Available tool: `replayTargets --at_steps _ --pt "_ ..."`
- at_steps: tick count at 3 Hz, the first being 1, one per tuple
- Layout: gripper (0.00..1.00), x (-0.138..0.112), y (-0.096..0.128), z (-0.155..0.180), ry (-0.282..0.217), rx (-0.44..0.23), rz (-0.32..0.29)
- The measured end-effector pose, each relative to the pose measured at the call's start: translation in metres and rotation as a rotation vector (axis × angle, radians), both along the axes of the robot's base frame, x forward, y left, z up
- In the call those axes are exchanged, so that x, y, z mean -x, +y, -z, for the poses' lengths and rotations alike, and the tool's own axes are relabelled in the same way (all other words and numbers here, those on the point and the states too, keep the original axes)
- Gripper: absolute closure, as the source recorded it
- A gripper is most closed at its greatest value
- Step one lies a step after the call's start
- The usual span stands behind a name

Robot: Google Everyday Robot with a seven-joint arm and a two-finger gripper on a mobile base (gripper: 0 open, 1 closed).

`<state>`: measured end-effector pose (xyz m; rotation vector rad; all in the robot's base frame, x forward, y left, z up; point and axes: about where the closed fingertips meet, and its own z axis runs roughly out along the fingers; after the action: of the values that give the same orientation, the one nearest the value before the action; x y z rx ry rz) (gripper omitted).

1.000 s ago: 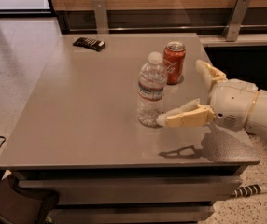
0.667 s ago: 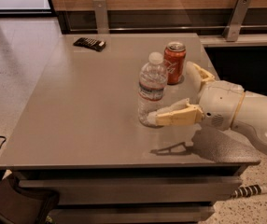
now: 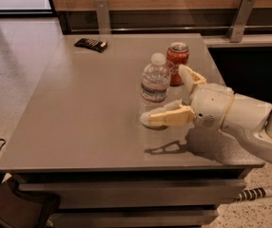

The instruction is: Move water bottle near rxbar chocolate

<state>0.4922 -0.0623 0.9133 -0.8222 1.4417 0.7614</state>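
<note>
Camera view: the bottle (image 3: 155,85) stands upright just beside the can (image 3: 177,63), on the can's near-left side. The gripper (image 3: 164,95) reaches in from the right of the can with its jaws spread wide. One finger lies across the front of the bottle's base and the other rises between bottle and can. Neither looks pressed against the plastic yet. The bar (image 3: 91,44) lies flat, well apart from the can, out toward the far left corner of the table (image 3: 79,122).

The step in hand looks like closing on the bottle. The rear finger should stay off the can so it does not tip. A grip low on the body, square across it, should keep the tall bottle upright.

The bottle is clear, thin ribbed plastic, likely to flex, with a white cap and pale label. The can is a red metal cylinder. The bar's wrapper is dark and flat. The tabletop is smooth grey and faintly reflective.
</note>
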Motion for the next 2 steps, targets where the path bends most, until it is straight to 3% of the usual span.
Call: replayTargets --at_steps 2 --pt "0.52 -0.0056 0.0162 0.0051 -0.018 -0.043 -0.031"
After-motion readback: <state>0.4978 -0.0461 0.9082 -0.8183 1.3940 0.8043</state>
